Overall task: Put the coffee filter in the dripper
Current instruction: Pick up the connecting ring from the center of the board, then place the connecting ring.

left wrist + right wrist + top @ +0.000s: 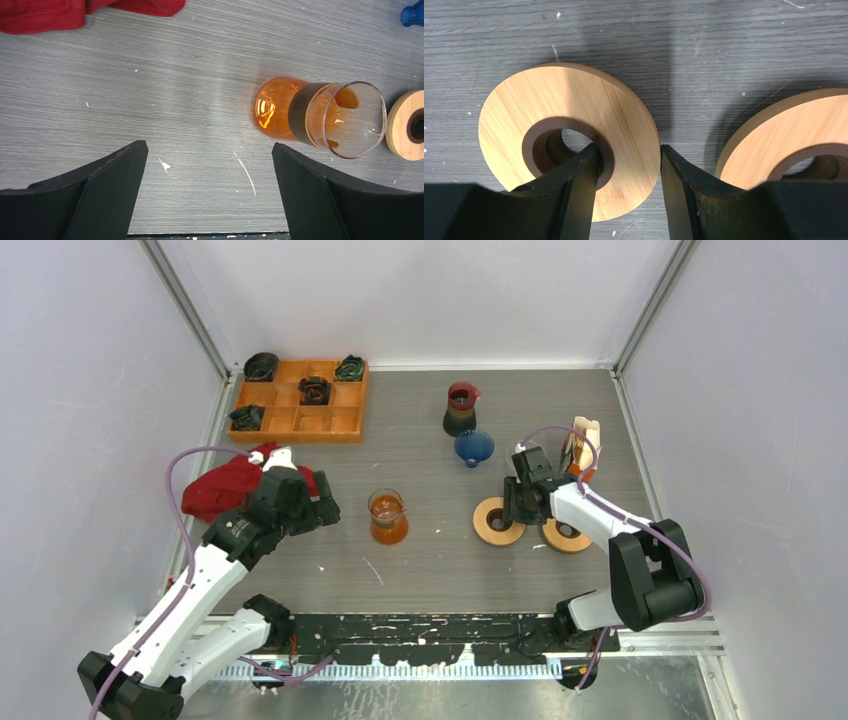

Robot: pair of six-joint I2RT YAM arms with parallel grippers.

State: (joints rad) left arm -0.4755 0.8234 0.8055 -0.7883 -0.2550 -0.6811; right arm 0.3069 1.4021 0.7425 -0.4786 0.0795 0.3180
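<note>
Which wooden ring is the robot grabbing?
The left wooden ring: the right end effector grips its rim, one finger in the hole; the other ring lies beside it.

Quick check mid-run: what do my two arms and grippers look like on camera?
The left arm and right arm have white links and black joints, each trailing a mauve cable. The left gripper and right gripper carry matte black, wedge-shaped fingers.

Left arm stretches diagonally up from its base, wrist swung to the right, left gripper spread wide with nothing between its fingers. Right arm is folded sharply at the elbow, forearm running leftward, right gripper pointing down, fingers pinched on the band of a wooden ring
</note>
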